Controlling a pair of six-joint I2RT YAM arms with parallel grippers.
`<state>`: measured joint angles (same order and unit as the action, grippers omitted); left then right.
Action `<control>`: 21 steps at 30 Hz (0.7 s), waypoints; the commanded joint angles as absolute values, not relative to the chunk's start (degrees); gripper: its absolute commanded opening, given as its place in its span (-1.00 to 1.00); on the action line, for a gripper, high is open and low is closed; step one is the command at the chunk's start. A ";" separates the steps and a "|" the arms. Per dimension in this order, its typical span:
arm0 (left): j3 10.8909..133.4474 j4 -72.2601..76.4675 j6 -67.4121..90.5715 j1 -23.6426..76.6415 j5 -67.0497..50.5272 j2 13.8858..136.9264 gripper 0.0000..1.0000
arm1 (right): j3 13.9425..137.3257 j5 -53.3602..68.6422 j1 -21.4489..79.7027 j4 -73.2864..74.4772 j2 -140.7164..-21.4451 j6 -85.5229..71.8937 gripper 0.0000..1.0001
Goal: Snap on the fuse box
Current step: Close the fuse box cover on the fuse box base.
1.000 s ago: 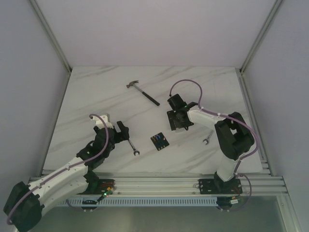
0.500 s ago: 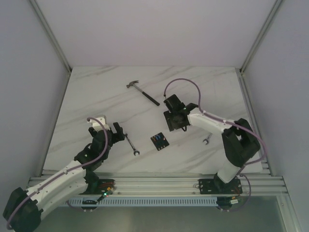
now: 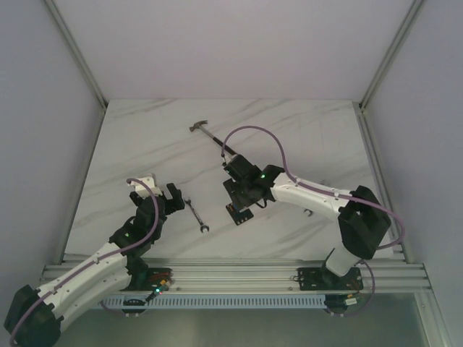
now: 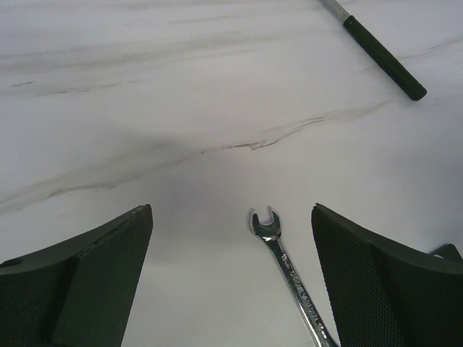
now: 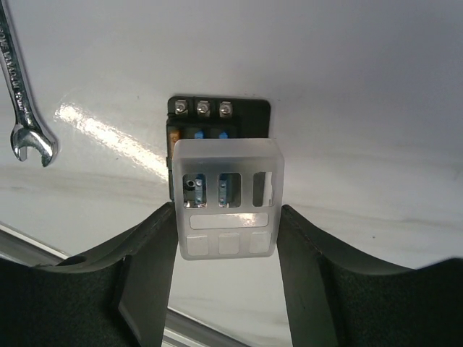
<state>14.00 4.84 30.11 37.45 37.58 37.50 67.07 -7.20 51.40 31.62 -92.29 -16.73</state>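
Surface (image 3: 145, 144): white marbled top carrying everything.
Right hand (image 5: 226, 238): centre of the top view, fingers clamped on the sides of the clear cover.
Left hand (image 4: 231, 282): lower left of the top view, fingers wide apart, empty.
Hammer (image 3: 215, 139): upper centre.
Wrench (image 4: 289, 267): flat on the table, right of the left fingers.
Fuse box (image 5: 217, 116): upper centre of the right wrist view, partly behind the cover.
Clear cover (image 5: 226, 210): offset toward the frame bottom; probably needs squaring over the box edges, then a straight, even press.
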 commanded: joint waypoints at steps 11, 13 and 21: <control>13.13 4.13 30.06 37.09 39.07 36.84 1.00 | 70.40 -6.78 55.14 31.84 -99.04 -18.39 -0.10; 13.15 4.11 30.07 37.09 38.98 36.83 1.00 | 70.33 -6.95 55.33 31.63 -99.16 -18.52 -0.08; 13.13 4.10 30.06 37.09 38.97 36.98 1.00 | 70.31 -6.91 55.72 30.36 -100.87 -18.96 -0.03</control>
